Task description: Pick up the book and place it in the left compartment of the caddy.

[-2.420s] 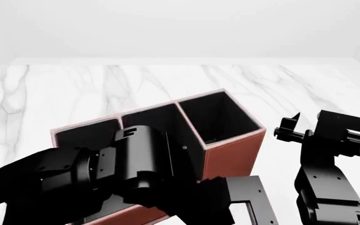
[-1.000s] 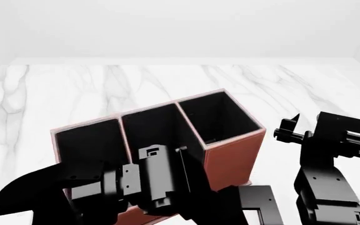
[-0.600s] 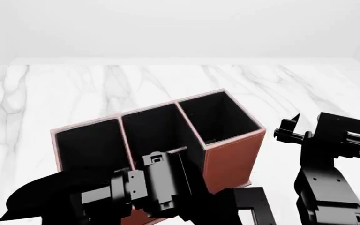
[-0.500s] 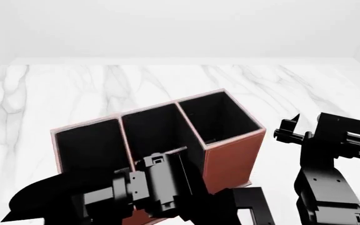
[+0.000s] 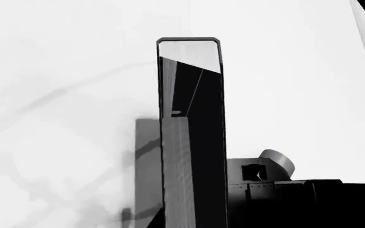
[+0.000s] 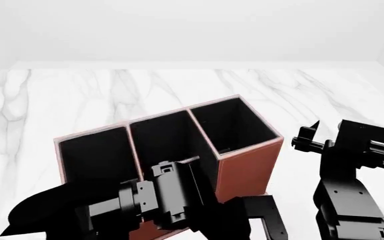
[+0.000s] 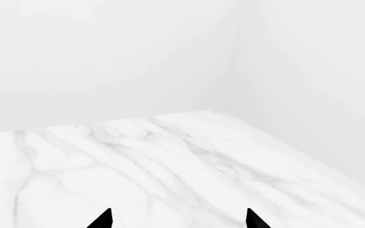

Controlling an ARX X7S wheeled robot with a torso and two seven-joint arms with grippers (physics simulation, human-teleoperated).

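The reddish-brown caddy [image 6: 245,167] stands on the white marble table with its black slots open to the head view. Its left compartment [image 6: 95,155] is empty. My left gripper [image 6: 193,174] is shut on the book [image 6: 190,161], a thin black slab seen edge-on at the caddy's front, by the right slot. In the left wrist view the book [image 5: 208,142] stands upright out of the jaws, white page edges on top, over bare marble. One grey finger [image 5: 148,171] presses its side. My right gripper [image 7: 178,219] is open and empty, right of the caddy [image 6: 307,137].
The middle slot [image 6: 162,137] and the right slot [image 6: 232,122] of the caddy are empty too. My left arm [image 6: 58,210] covers the caddy's front left corner. Marble table [image 6: 78,95] lies behind and beside the caddy, up to a white wall.
The left arm with the book has drawn back towards me and lower, uncovering the left and middle slots. Over the last half second it barely moved. The right arm is still.
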